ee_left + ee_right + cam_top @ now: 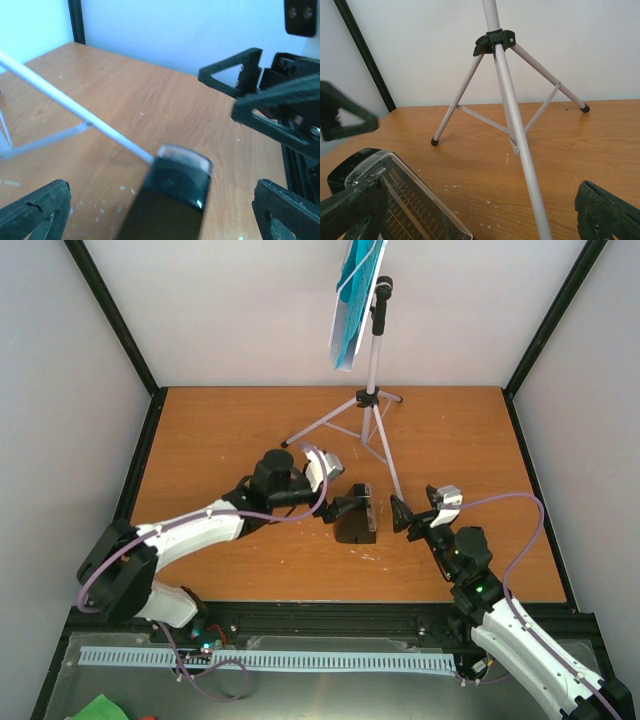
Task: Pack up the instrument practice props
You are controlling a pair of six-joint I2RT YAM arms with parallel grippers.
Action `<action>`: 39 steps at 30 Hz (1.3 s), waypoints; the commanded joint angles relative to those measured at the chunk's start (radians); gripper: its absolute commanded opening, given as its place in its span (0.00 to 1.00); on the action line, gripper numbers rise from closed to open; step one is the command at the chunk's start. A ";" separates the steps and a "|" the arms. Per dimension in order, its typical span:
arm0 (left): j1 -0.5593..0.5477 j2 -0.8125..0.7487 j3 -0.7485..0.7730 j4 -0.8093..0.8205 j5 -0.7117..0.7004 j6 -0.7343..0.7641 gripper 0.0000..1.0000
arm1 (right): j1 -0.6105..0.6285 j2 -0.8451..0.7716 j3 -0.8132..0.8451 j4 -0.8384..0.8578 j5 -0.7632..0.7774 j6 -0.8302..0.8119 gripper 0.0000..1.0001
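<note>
The grey tripod music stand (374,400) stands at the back middle of the wooden table, and its legs fill the right wrist view (506,95). Cyan sheet-music pages (352,300) rest on its tray at the top. The small black metronome (357,516) sits in front of the stand's near leg. My left gripper (347,506) is open at the metronome's left side. In the left wrist view the metronome (172,200) lies between the wide-apart fingers. My right gripper (404,515) is open just right of the metronome (395,200), holding nothing.
White walls and black frame posts (120,315) close in the table on three sides. A black rail (330,618) runs along the near edge. White specks dot the wood (515,207). The tripod's long leg (75,107) crosses in front of the right gripper.
</note>
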 commanded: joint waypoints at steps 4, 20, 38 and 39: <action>0.025 0.174 0.169 0.022 0.216 0.130 0.99 | -0.010 -0.017 -0.014 -0.007 0.000 -0.003 1.00; 0.025 0.278 0.010 0.180 0.314 0.028 0.98 | -0.009 -0.011 -0.014 -0.008 0.004 0.001 1.00; -0.020 0.281 -0.118 0.396 0.093 -0.040 0.71 | -0.009 -0.005 -0.017 -0.005 0.013 0.005 1.00; -0.021 0.279 -0.119 0.396 0.089 -0.047 0.69 | -0.009 -0.003 -0.016 -0.003 0.009 0.005 1.00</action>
